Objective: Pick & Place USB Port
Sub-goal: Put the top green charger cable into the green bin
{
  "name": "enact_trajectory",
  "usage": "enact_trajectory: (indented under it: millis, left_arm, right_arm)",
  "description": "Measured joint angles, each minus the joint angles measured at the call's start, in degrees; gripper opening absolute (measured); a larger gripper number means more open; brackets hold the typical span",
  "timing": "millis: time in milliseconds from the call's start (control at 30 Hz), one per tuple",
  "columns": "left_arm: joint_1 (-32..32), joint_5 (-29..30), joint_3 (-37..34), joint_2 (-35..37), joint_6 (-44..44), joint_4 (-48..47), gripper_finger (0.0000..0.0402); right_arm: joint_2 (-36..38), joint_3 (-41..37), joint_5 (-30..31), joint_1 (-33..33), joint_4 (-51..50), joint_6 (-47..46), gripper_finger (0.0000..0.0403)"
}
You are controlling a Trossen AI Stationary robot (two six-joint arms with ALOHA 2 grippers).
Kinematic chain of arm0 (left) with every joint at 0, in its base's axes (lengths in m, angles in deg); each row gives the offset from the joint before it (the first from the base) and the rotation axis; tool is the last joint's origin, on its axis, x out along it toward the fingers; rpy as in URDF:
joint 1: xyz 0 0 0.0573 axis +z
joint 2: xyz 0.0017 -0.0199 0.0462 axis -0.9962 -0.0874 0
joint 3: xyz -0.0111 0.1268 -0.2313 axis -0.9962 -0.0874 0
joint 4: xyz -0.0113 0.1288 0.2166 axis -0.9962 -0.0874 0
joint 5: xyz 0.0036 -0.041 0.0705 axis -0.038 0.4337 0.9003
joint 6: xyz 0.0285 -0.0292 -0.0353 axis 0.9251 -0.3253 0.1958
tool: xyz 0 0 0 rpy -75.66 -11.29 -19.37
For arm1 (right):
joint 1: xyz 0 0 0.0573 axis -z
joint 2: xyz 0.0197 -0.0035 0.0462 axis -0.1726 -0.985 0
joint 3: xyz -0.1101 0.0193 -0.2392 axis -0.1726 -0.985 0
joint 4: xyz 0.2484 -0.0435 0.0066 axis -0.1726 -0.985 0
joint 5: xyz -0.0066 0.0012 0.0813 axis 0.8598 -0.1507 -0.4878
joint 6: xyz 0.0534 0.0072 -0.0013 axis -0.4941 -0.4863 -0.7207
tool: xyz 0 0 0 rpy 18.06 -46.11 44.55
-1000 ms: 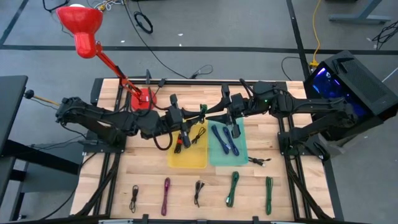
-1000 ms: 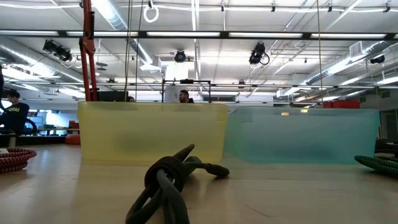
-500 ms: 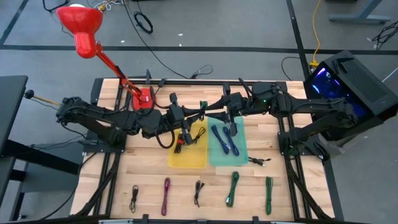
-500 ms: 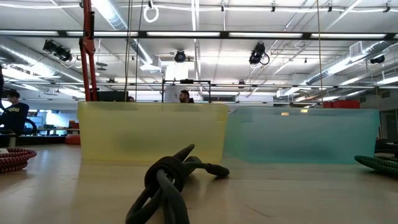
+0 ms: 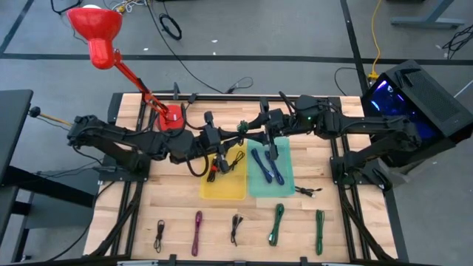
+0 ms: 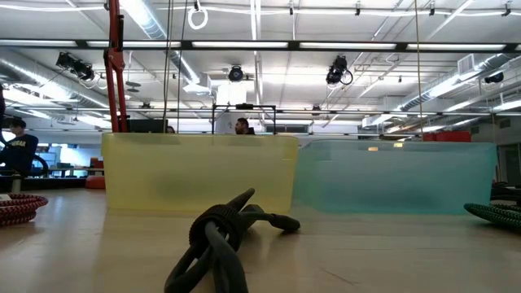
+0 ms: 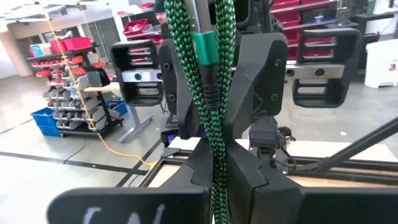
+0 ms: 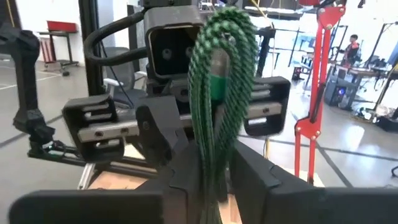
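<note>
A green braided cable (image 5: 242,128) hangs in the air between my two grippers, above the far ends of the yellow bin (image 5: 222,190) and the teal bin (image 5: 270,189). My left gripper (image 5: 235,134) reaches in from the left and my right gripper (image 5: 252,131) from the right, so they face each other. In the left wrist view the cable (image 7: 214,93) runs up from my left gripper (image 7: 214,180), with a plain green band (image 7: 205,46) on it. In the right wrist view its folded loop (image 8: 222,37) stands above my right gripper (image 8: 211,174). My left gripper pinches the green cable's doubled strands (image 7: 216,163) between its two fingers, coming level from the table's left. The cable is lifted clear of the table. My right gripper is closing on the cable's bundled strands (image 8: 210,152) below the loop, coming level from the table's right, opposite the left gripper.
Black cables (image 5: 222,162) lie in the yellow bin and blue ones (image 5: 266,166) in the teal bin. Several cables lie in a row along the near edge, among them a purple one (image 5: 197,231) and a green one (image 5: 276,223). A red lamp clamp (image 5: 171,116) stands at the far edge.
My right gripper has moved slightly toward the table's far edge, beside my left gripper and the green cable held there. The left arm and the cable have stayed in place.
</note>
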Motion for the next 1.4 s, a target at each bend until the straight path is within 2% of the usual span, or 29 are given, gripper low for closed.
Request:
enact_trajectory:
  millis: [200,267,367,467,567,633,833,967,1067,1233,1400]
  left_arm:
    - [0.8,0.5,-0.1,0.1,-1.3,-1.4,0.0021]
    - [0.8,2.4,0.0,0.0,-1.5,-2.1,0.0032]
    - [0.8,5.6,0.0,-0.2,-1.4,-4.0,0.0069]
    - [0.7,5.9,0.0,-0.1,-1.7,-4.7,0.0103]
    - [0.3,5.8,0.0,-0.1,-1.7,-5.8,0.0126]
    - [0.1,6.8,0.0,-0.1,-1.6,-6.2,0.0135]
    - [-0.1,16.5,0.0,-0.1,-1.3,-11.2,0.0142]
    - [-0.1,21.0,0.0,0.0,-3.0,-16.6,0.0143]
    - [-0.1,21.3,0.0,0.0,-5.1,-20.9,0.0143]
    - [-0.1,21.7,0.0,0.0,-7.7,-25.0,0.0144]
    - [0.0,21.7,0.0,0.0,-8.4,-25.4,0.0144]
  right_arm:
    - [-2.0,0.0,0.2,0.2,1.8,0.3,0.0017]
    - [-2.1,0.0,1.8,0.3,1.5,-0.2,0.0017]
    - [-1.5,0.0,3.9,1.2,-1.0,-0.7,0.0017]
    - [0.3,0.0,7.2,2.2,-4.8,-0.7,0.0015]
    - [1.7,0.1,10.8,3.4,-10.3,-1.3,0.0015]
    - [2.3,0.1,10.9,4.0,-14.4,-3.1,0.0015]
    - [3.0,0.1,11.8,3.2,-28.8,-7.9,0.0015]
    - [3.0,0.1,18.2,1.4,-39.6,-11.0,0.0015]
    - [3.1,0.0,21.2,0.4,-46.8,-14.2,0.0015]
    - [3.3,-1.5,21.2,-2.2,-46.7,-17.4,0.0015]
    - [4.1,-8.0,20.8,-3.4,-41.1,-21.3,0.0015]
